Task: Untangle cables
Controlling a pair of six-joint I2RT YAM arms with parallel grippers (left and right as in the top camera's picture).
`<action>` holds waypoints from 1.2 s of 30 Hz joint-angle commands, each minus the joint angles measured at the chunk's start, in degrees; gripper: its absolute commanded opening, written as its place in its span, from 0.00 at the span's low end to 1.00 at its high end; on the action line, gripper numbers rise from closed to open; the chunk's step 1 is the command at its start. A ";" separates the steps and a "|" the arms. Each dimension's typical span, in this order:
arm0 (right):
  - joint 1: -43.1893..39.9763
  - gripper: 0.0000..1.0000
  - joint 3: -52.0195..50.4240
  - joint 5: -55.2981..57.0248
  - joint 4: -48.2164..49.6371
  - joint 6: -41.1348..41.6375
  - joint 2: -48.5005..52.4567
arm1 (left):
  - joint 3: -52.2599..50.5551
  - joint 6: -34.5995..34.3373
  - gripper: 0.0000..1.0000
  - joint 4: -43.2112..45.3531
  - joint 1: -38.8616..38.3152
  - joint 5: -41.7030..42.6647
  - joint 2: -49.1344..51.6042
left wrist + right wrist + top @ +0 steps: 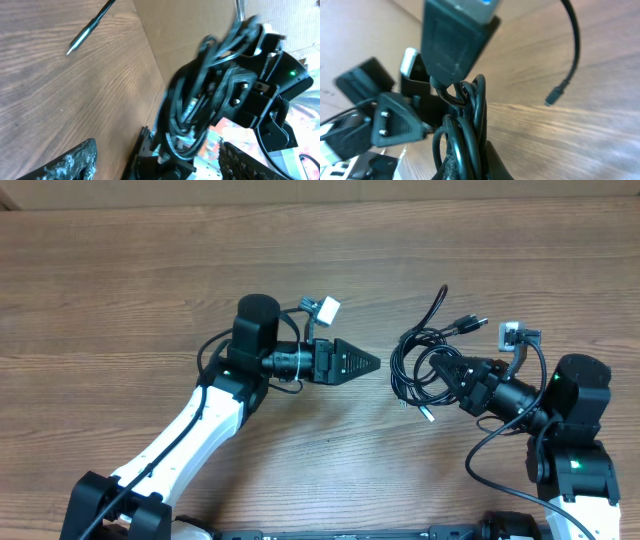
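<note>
The cables [418, 360] are a coiled bundle of thin black cords held above the wooden table, right of centre. One strand [437, 302] trails toward the back and a silver-tipped end [425, 414] points forward. My right gripper [452, 376] is shut on the bundle's right side. In the right wrist view the cords [470, 125] run between its fingers [470, 167], with a flat plug [455, 40] above and my left gripper [395, 125] to the left. My left gripper [362, 362] is open and empty, just left of the bundle. It faces the bundle [200, 100] in the left wrist view, fingers [159, 147] wide apart.
A cardboard wall [320, 195] runs along the table's far edge. A loose silver-tipped end [86, 33] hangs above the wood in the left wrist view. A thin strand with a small plug [555, 96] hangs above the table in the right wrist view.
</note>
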 commanded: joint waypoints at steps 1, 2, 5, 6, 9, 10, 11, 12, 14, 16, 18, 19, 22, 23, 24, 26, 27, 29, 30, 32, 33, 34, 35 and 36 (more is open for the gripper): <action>-0.24 0.04 0.70 -5.49 2.84 1.62 -0.37 | 0.98 -3.37 0.74 0.11 -2.19 -0.28 -1.09; -0.24 0.04 0.70 -5.49 2.91 2.08 -0.37 | 0.98 -4.39 0.73 0.39 -2.78 -0.87 -1.09; -0.24 0.04 0.70 -5.51 2.99 2.40 -0.37 | 0.98 -7.98 0.66 4.11 -4.63 -1.60 -1.09; -0.24 0.04 0.70 -5.49 3.04 2.40 -0.37 | 0.98 -9.01 0.59 6.82 -5.35 -1.84 -1.09; -0.24 0.04 0.70 -5.51 3.04 2.43 -0.37 | 0.98 -10.99 0.15 9.07 -7.58 -5.90 -1.07; -0.24 0.04 0.70 -5.51 3.04 2.40 -0.37 | 0.98 -10.99 0.09 9.07 -7.67 -5.88 -1.07; -0.24 0.04 0.70 -5.51 3.04 2.40 -0.37 | 0.98 -10.99 0.04 9.07 -7.67 -5.81 -1.07; -0.24 0.04 0.70 -5.49 3.04 2.40 -0.37 | 0.98 -10.97 0.04 9.05 -7.67 -5.88 -1.07; -0.24 0.04 0.70 -5.46 3.04 2.40 -0.35 | 0.98 -10.97 0.04 9.11 -7.65 -6.05 -1.07; -0.24 0.04 0.70 -4.98 3.06 2.38 -0.35 | 0.98 -10.97 0.04 9.14 -7.65 -6.05 -1.07; -0.24 0.04 0.70 -4.17 2.97 2.38 -0.35 | 0.98 -9.62 0.04 9.35 -7.65 -6.03 -1.07; -0.24 0.04 0.70 -3.21 2.54 2.38 -0.35 | 0.98 -7.10 0.04 9.66 -7.61 -6.08 -1.07; -0.24 0.36 0.70 -0.50 0.48 2.38 -0.35 | 0.98 2.80 0.04 10.36 -7.23 -9.27 -1.09; -0.24 0.48 0.70 0.09 0.00 2.40 -0.35 | 0.98 4.63 0.04 10.36 -7.21 -10.58 -1.09; -0.24 0.61 0.70 1.07 -0.96 2.40 -0.35 | 0.98 7.13 0.04 10.40 -7.23 -12.87 -1.11; -0.24 0.70 0.70 2.43 -2.67 2.38 -0.37 | 0.98 9.81 0.04 10.36 -7.23 -16.24 -1.20; -0.24 0.72 0.70 3.15 -3.54 2.38 -0.35 | 0.98 11.45 0.04 10.38 -7.23 -18.45 -1.42; -0.24 0.75 0.70 4.26 -5.09 2.38 -0.37 | 0.98 15.52 0.04 10.29 -7.23 -22.29 -2.19; -0.24 0.75 0.70 4.22 -5.46 2.40 -0.37 | 0.98 17.68 0.04 10.03 -7.23 -24.81 -2.80; -0.24 0.76 0.70 3.69 -5.88 2.40 -0.37 | 0.98 20.04 0.04 9.05 -7.23 -28.28 -3.91; -0.24 0.76 0.70 2.73 -5.86 2.40 -0.37 | 0.98 22.12 0.04 7.89 -7.34 -30.93 -4.98; -0.24 0.76 0.70 0.09 -5.20 2.40 -0.37 | 0.98 24.61 0.04 6.40 -7.48 -33.75 -6.19; -0.24 0.76 0.70 -4.44 -3.56 2.45 -0.37 | 0.98 27.78 0.04 4.33 -8.09 -36.65 -7.82; -0.24 0.76 0.70 -7.45 -1.84 3.39 -0.37 | 0.98 29.83 0.04 3.23 -8.85 -38.10 -8.81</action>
